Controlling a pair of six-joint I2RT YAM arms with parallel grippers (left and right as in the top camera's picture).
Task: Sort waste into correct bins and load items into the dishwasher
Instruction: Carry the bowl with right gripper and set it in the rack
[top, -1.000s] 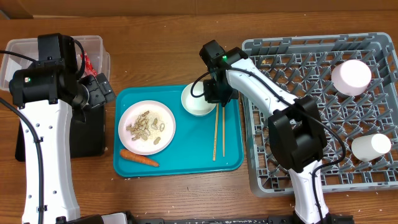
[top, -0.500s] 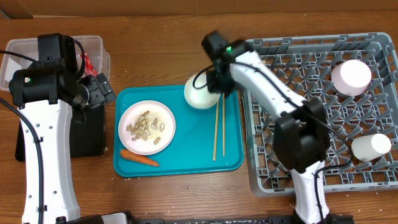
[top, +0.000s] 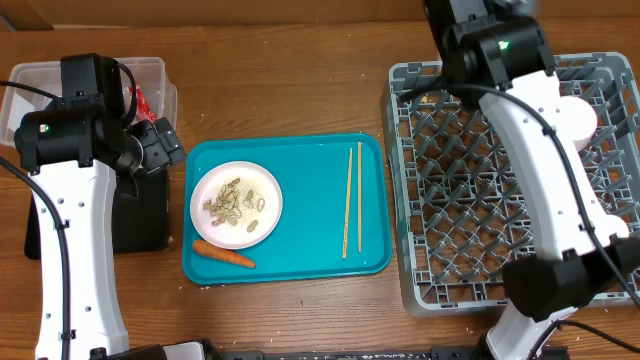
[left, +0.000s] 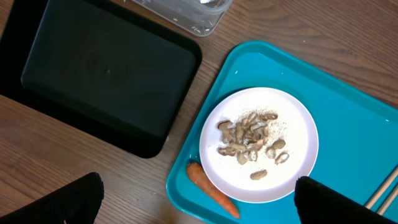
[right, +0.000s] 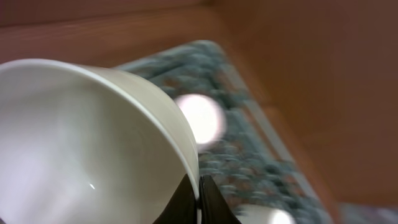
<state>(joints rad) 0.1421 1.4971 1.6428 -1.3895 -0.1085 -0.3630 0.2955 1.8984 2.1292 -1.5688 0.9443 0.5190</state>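
One large square grey plastic dish rack (top: 450, 220) sits on the desk (top: 300, 60). Above it, blurred, the small white round bowl (right: 81, 143) hangs tilted from the right gripper (right: 198, 198), whose jaws are clamped on the thin rim. The bowl looks stiff, smooth and probably slippery and breakable, so I judge a firm, gentle rim pinch is needed. The left gripper (left: 199, 202) has its jaws apart.

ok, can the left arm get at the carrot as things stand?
Probably yes. The carrot lies uncovered on the teal tray, beside the plate, with nothing over it. The left fingers are open, empty and spread to either side of it in the wrist view.
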